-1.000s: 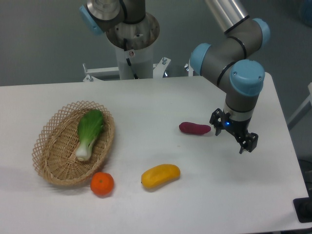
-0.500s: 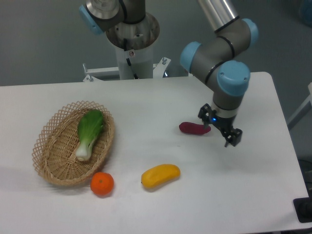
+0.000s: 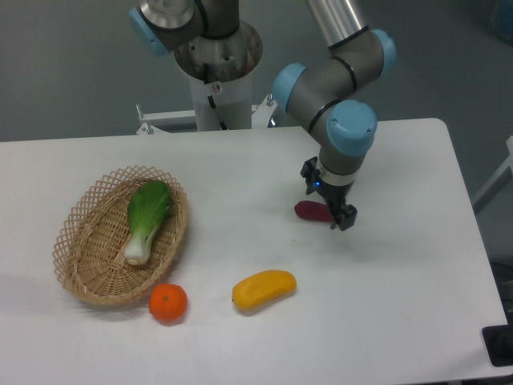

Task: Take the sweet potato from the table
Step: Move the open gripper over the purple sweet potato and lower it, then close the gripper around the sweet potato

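1. In the fixed camera view, we see the sweet potato (image 3: 311, 211) lying flat on the white worktop (image 3: 240, 184), right of the middle, with its long axis running nearly left to right across the picture.

2. In the same view, the gripper (image 3: 329, 200) hangs directly over the right end of the sweet potato and hides that end from us. The jaws are spread: one finger shows behind the tuber, near its upper edge, and the other finger shows in front of it, lower and to the right. So the line between the fingers runs across the long axis, not along it, which we judge to be the correct way for a pinch on the narrow width.

3. We cannot tell from this single view if the fingertips are already low enough to be beside the tuber or are above it. We also cannot tell if either finger touches it.

4. Our judgement is that the coming move turns on one thing: the jaws sit toward the right, tapered end and not over the middle. A small shift to the left along the long axis would give a thicker part to hold. If the jaws close on the thin end, the tuber could turn or slip out.

5. The other things lie well apart from the gripper: the yellow fruit (image 3: 264, 289) in front, the orange (image 3: 168, 302) beside the wicker basket (image 3: 88, 241), and the green vegetable (image 3: 146, 218) inside that basket.
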Available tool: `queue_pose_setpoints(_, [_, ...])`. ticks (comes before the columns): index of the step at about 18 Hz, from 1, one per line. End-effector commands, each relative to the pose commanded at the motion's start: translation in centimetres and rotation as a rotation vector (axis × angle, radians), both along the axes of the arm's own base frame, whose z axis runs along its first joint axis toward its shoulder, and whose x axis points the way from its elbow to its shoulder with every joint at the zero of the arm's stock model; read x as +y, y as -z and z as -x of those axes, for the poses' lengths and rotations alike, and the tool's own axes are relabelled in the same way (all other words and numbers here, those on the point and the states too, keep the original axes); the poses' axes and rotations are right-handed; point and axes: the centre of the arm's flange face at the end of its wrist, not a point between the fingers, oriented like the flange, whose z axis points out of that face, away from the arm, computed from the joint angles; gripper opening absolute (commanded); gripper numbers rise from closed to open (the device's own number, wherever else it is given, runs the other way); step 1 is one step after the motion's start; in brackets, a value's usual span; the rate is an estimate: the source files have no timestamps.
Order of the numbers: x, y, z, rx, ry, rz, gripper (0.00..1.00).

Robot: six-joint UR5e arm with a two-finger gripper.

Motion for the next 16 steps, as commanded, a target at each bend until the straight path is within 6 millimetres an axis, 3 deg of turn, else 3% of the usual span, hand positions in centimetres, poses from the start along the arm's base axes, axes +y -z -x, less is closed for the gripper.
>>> queue_pose_setpoints(5, [-0.1, 1.0, -0.2, 0.036, 0.020, -0.021, 0.99])
queue_pose_setpoints(8, [-0.2, 1.4, -0.4, 0.034, 0.022, -0.018, 0.90])
queue_pose_setpoints(16, [0.0, 1.0, 0.0, 0.045, -0.007, -0.022, 0.24])
